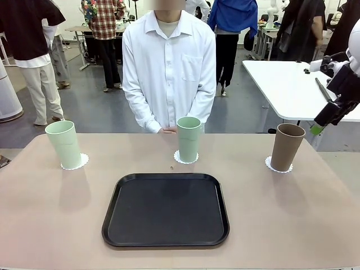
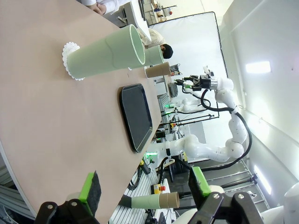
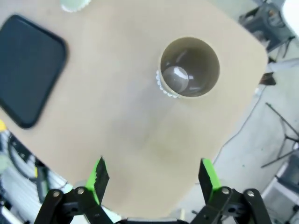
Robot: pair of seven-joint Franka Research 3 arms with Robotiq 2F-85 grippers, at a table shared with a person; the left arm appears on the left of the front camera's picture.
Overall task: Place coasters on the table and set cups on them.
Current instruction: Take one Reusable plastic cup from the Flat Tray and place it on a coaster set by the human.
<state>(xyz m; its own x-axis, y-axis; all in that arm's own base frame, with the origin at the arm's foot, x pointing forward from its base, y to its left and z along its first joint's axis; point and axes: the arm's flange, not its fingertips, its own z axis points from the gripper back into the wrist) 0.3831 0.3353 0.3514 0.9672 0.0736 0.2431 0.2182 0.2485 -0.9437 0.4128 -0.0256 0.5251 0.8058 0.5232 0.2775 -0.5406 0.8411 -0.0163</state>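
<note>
Three cups stand upright on the beige table (image 1: 50, 214), each on a white lacy coaster. A pale green cup (image 1: 64, 144) is at the left on its coaster (image 1: 79, 163). Another green cup (image 1: 188, 138) stands mid-table, and the tan-brown cup (image 1: 287, 146) at the right covers most of a coaster (image 1: 271, 165). My right gripper (image 1: 316, 129) hangs open above and right of the brown cup (image 3: 189, 67), with empty fingers (image 3: 99, 175). My left gripper (image 2: 145, 186) is open and empty off the table's edge, well short of the left green cup (image 2: 105, 53).
A black tray (image 1: 166, 209) lies empty at the table's near middle. A person in a white shirt stands at the far edge with hands (image 1: 167, 130) together behind the middle cup. A white-topped table (image 1: 292, 84) stands beyond the right corner.
</note>
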